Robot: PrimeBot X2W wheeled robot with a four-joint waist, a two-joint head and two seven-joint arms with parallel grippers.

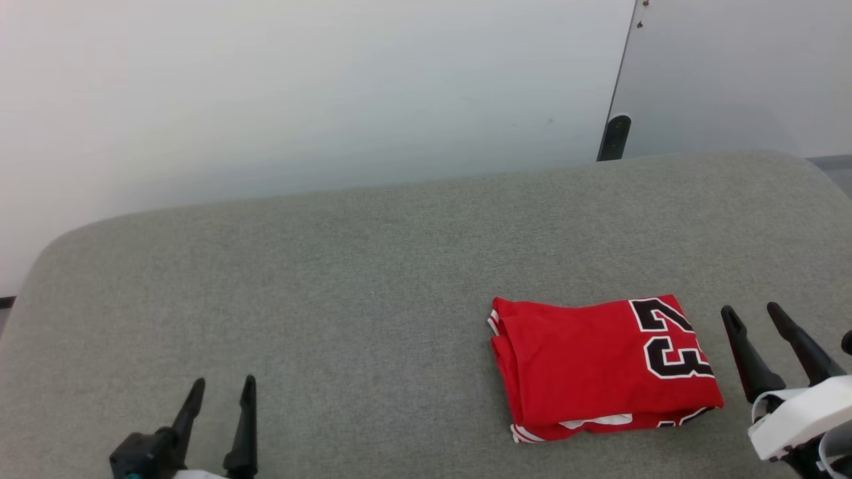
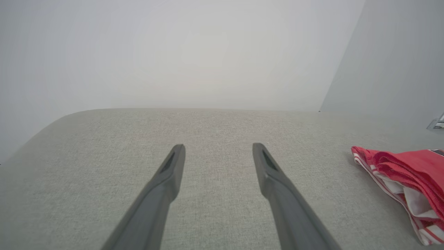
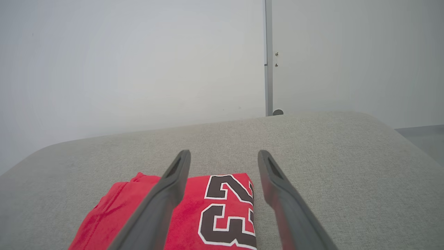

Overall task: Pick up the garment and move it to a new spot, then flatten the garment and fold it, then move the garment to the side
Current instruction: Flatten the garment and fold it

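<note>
Head view: garment (image 1: 602,366) folded into a red rectangle, number 23 up, lying on the grey padded surface (image 1: 333,279), right of centre. My right gripper (image 1: 751,309) is just beside its right edge, fingers spread wide, holding nothing. My left gripper (image 1: 224,380) is well apart at lower left, also wide and empty.

Left wrist view: left gripper (image 2: 218,146) over bare surface, garment (image 2: 412,166) at right edge, white layers showing.

Right wrist view: right gripper (image 3: 224,152) seems to hang over the garment (image 3: 225,208) at its numbered end; contact unclear.
</note>
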